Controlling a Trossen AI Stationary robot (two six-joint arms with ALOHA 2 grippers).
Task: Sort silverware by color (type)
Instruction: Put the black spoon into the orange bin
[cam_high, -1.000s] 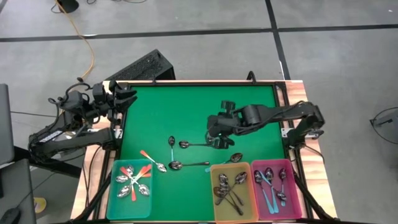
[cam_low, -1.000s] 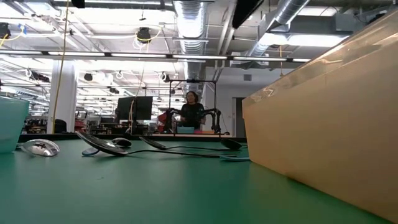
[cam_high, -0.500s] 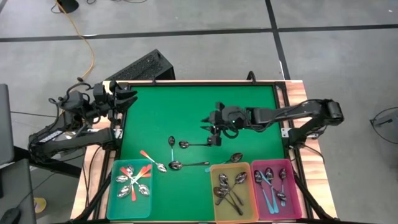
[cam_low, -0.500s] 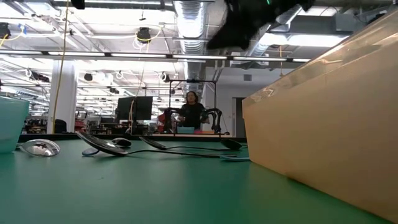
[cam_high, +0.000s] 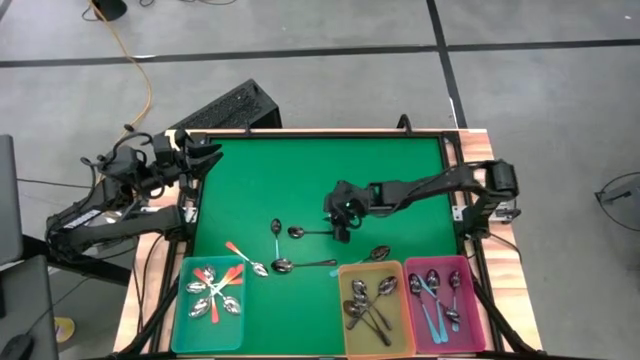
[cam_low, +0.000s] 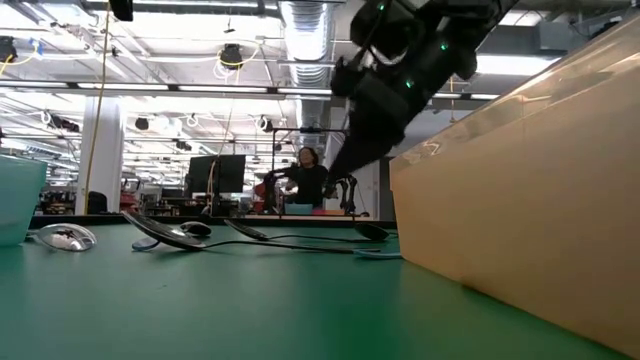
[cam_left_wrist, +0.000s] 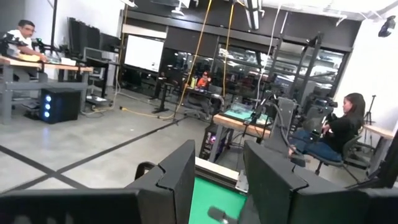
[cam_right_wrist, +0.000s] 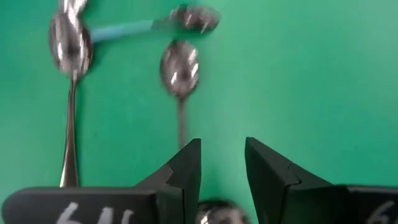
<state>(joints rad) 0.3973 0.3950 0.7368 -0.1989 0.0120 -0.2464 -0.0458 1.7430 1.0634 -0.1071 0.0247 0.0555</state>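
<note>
Hovering right gripper (cam_high: 341, 232) over plain spoon (cam_high: 312, 233) | jaws parted, empty, lining up for pickup | left gripper (cam_high: 205, 155) idling at table corner, parted, empty

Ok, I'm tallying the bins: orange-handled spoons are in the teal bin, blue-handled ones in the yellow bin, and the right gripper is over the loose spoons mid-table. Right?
One slip: the blue-handled spoons lie in the pink bin, not the yellow bin, which holds dark metal spoons, as the high view shows. The orange-handled spoons are in the teal bin, and the right gripper is over the loose spoons.
</note>
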